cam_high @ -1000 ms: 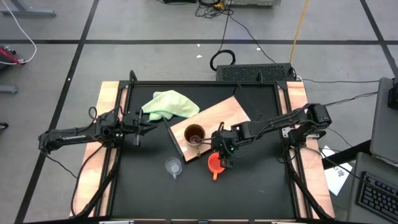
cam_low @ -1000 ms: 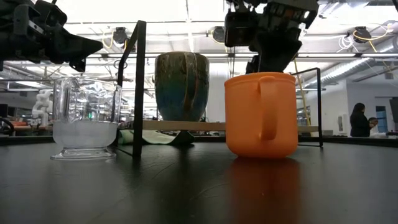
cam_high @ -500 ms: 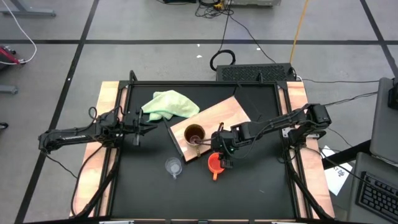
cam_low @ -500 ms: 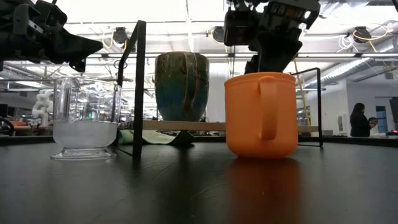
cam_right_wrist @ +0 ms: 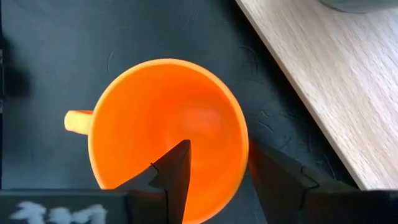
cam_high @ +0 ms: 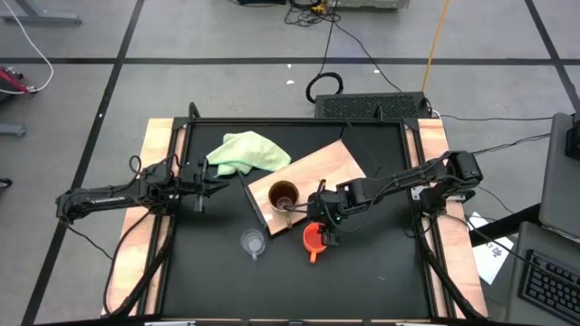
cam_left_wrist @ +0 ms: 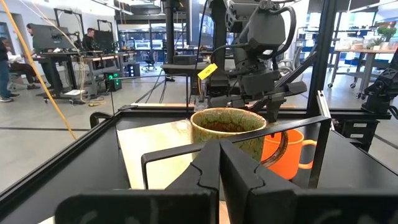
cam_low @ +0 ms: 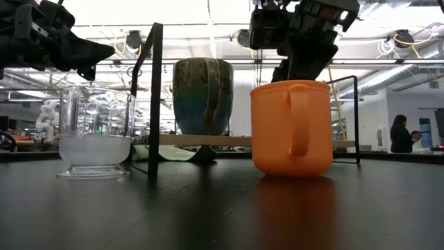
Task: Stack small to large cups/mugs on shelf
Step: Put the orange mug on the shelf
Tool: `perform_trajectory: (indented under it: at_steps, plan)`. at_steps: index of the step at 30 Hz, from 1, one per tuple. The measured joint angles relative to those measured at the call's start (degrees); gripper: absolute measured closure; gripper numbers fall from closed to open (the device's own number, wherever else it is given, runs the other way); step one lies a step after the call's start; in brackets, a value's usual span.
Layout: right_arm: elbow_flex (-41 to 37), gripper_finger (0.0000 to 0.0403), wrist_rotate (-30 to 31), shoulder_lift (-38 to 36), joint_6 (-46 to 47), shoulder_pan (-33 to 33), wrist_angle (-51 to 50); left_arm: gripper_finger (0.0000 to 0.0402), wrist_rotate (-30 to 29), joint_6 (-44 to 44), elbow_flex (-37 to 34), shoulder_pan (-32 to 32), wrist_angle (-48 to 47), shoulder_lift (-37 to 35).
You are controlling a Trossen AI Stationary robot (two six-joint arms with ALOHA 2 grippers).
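Step in hand: pickup of the medium orange handled cup (cam_right_wrist: 166, 127), which stands on the black table (cam_high: 362, 272) just beside the flat light-wood shelf board (cam_high: 322, 167). The right gripper (cam_right_wrist: 214, 168) hangs above it, fingers spread, one inside the rim and one outside. Next move calls for lowering, pinching the wall, then lifting toward the large tan-brown glazed mug (cam_high: 283, 194), which stands on the shelf. The left gripper (cam_left_wrist: 219, 163) waits at the table's left, fingers pressed together.

Count: three vessels (the small clear glass cup (cam_high: 253, 242) untouched on the table); one shelf; one pale green cloth (cam_high: 245, 150).

tan-brown mug (cam_high: 283, 195) upright on the light-wood shelf (cam_high: 319, 172); orange cup (cam_high: 314, 239) and clear glass cup (cam_high: 252, 242) beside it.
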Motion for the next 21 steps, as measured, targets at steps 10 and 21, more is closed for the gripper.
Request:
perform_trajectory:
  at_steps: [10,21]
  plan:
    - [0.0,0.0299,0.2,0.3,-1.6,0.0,0.4,0.0389,0.0,0.0,0.0,0.0,0.0,0.0]
    - [0.0,0.0391,0.4,0.3,-4.3,0.0,0.3,0.0389,0.0,0.0,0.0,0.0,0.0,0.0]
